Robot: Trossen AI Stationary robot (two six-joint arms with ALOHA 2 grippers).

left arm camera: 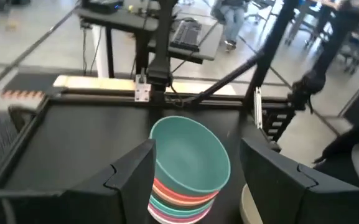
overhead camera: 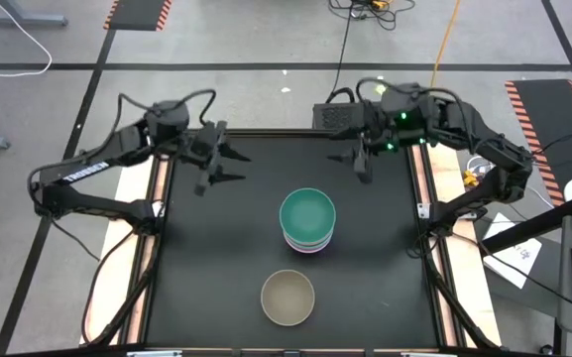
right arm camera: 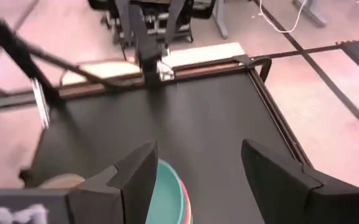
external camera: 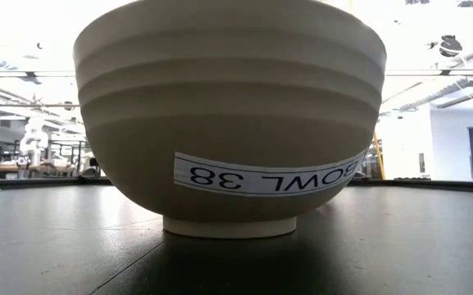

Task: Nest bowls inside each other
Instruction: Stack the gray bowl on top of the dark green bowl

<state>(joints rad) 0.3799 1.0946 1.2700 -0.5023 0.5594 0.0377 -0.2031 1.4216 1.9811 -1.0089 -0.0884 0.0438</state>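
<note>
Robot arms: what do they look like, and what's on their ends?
Both arms are dark, thin and jointed, with black cables looping off them. The left gripper and the right gripper each have two dark fingers. The left arm carries white lettering; small green lights glow on the right arm.

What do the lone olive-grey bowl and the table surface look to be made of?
Olive-grey bowl: probably plastic, matte; evenly moulded ridges, soft sheen, paper label stuck on its side. Table surface: dark, matte mat or board with faint reflections; which material, I cannot tell.
</note>
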